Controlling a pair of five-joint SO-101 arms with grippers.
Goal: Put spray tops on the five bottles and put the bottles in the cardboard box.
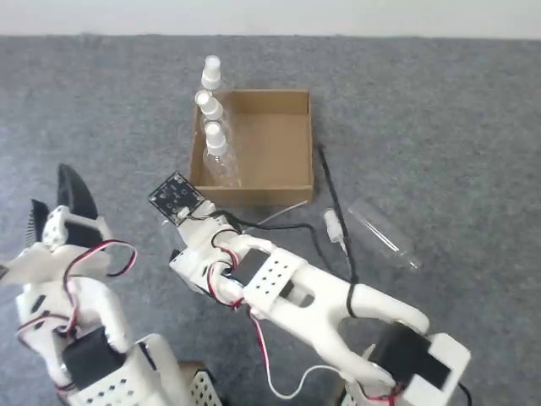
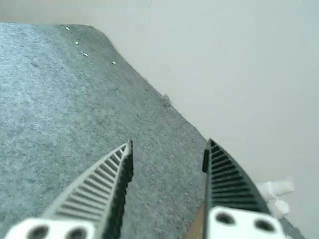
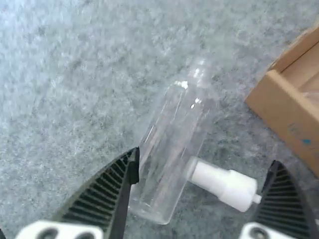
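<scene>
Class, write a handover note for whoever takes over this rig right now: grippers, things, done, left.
Left gripper: open, empty, off to the left.
Right gripper: open over a bare bottle lying before the cardboard box, a spray top beside it.
Done: three topped bottles stand along the box's left wall, seemingly inside.
Left: top and box that bottle, then the second bare bottle and loose top lying right of the box.

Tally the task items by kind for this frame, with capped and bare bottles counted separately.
Capped bottles: 3
Bare bottles: 2
Loose spray tops: 2
Cardboard box: 1
Total: 8
</scene>
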